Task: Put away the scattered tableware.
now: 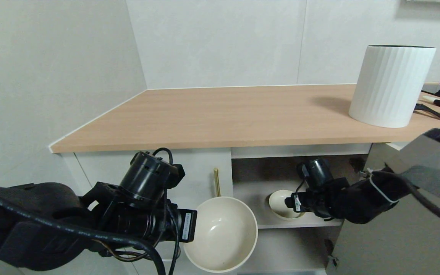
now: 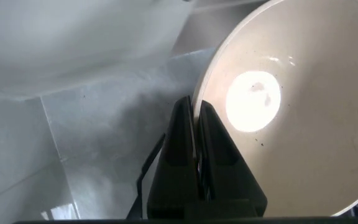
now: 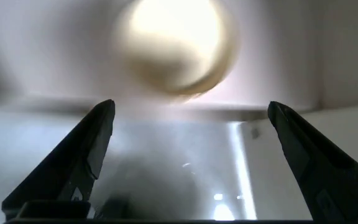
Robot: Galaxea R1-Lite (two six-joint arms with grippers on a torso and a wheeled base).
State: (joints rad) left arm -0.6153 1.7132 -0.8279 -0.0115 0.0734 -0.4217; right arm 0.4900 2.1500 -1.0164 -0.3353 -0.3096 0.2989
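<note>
Two cream bowls are in play. The larger bowl (image 1: pixel 220 233) hangs in the air at 6 o'clock in the head view, below the front edge of the wooden surface (image 1: pixel 224 114) and in front of the cabinet, tipped so that its hollow faces the camera. The left gripper (image 1: pixel 189 225) is clenched on its rim at the bowl's 9 o'clock. In the left wrist view its two dark fingers (image 2: pixel 180 137) pinch the thin rim, one on the inside wall and one on the outside.

The smaller bowl (image 1: pixel 283 204) sits on the cabinet shelf (image 1: pixel 250 208), at about 5 o'clock in the head view. The right gripper (image 1: pixel 292 202) is inside the cabinet at that bowl's 3 o'clock, just beside it. It is released: the right wrist view shows its fingers (image 3: pixel 92 155) spread wide, with the blurred bowl beyond them and nothing between them.

One brass handle (image 1: pixel 217 182) stands upright on the closed cabinet front, at 12 o'clock from the larger bowl. The cabinet door (image 1: pixel 395 233) at 4 o'clock is swung out. On the surface at 2 o'clock stands a white ribbed cylinder (image 1: pixel 392 86), with a few utensils (image 1: pixel 439 110) at its 3 o'clock.
</note>
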